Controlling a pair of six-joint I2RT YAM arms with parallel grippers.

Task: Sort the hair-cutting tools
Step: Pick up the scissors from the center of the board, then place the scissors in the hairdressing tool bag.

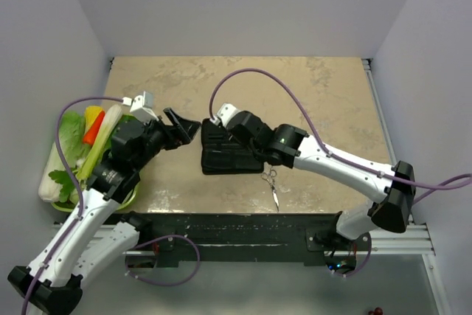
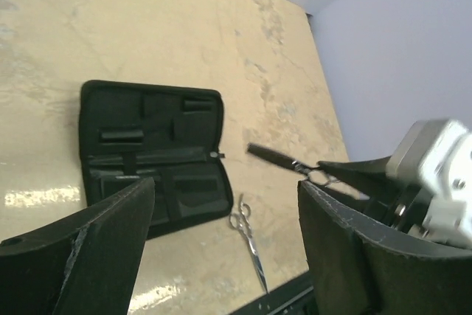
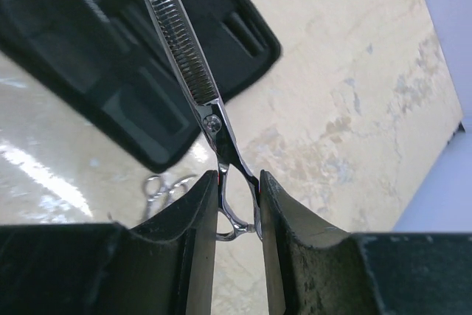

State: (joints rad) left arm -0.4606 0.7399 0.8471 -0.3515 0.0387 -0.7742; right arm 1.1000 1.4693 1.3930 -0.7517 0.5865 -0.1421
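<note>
My right gripper [image 3: 237,191] is shut on the ring handles of silver thinning scissors [image 3: 179,43]. It holds them in the air, toothed blade pointing away over the open black case [image 3: 88,49]. The top view shows this gripper [image 1: 221,134] over the case [image 1: 228,158]. A second pair of silver scissors [image 1: 271,184] lies flat on the table just right of the case's near corner; it also shows in the left wrist view [image 2: 248,235]. My left gripper [image 1: 183,125] is open and empty, hovering left of the case. No comb shows in any view.
A green basket [image 1: 131,198] of vegetables stands at the left edge beside my left arm. White walls close in the table on three sides. A black rail [image 1: 236,228] runs along the near edge, close to the lying scissors.
</note>
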